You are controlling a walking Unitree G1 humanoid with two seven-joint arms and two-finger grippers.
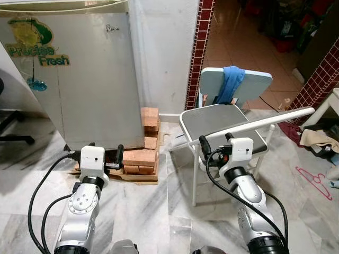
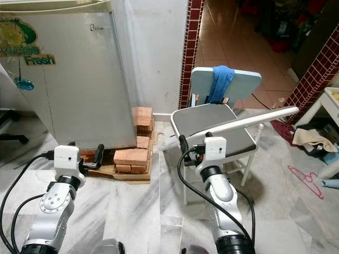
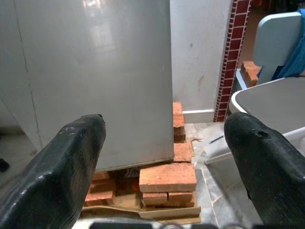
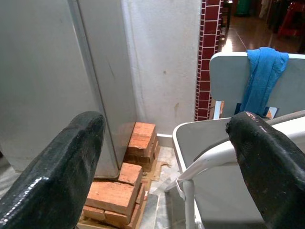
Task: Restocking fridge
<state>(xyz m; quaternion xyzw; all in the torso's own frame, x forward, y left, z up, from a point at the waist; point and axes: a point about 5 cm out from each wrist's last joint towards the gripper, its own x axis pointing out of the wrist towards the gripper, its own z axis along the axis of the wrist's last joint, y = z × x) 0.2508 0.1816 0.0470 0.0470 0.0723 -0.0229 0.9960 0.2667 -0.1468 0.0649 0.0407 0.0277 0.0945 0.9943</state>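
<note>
A silver fridge (image 1: 79, 84) with a green "Precise Fresh" sticker stands at the left, its door shut, propped on red bricks (image 1: 140, 157). My left gripper (image 1: 105, 152) is raised low in front of the fridge's bottom right corner, open and holding nothing. Through the left wrist view its fingers (image 3: 57, 171) frame the fridge door (image 3: 95, 71) and the bricks (image 3: 167, 177). My right gripper (image 1: 216, 141) hovers open and empty at the front edge of a chair seat (image 1: 222, 119); its fingers (image 4: 52, 176) are spread wide.
A white chair with a blue cloth (image 1: 230, 84) over its back stands right of the fridge, a long white bar (image 1: 265, 123) crossing it. Clothes (image 1: 318, 140) and a pink hanger (image 1: 315, 180) lie on the marble floor at right. An office chair base (image 1: 10, 129) sits far left.
</note>
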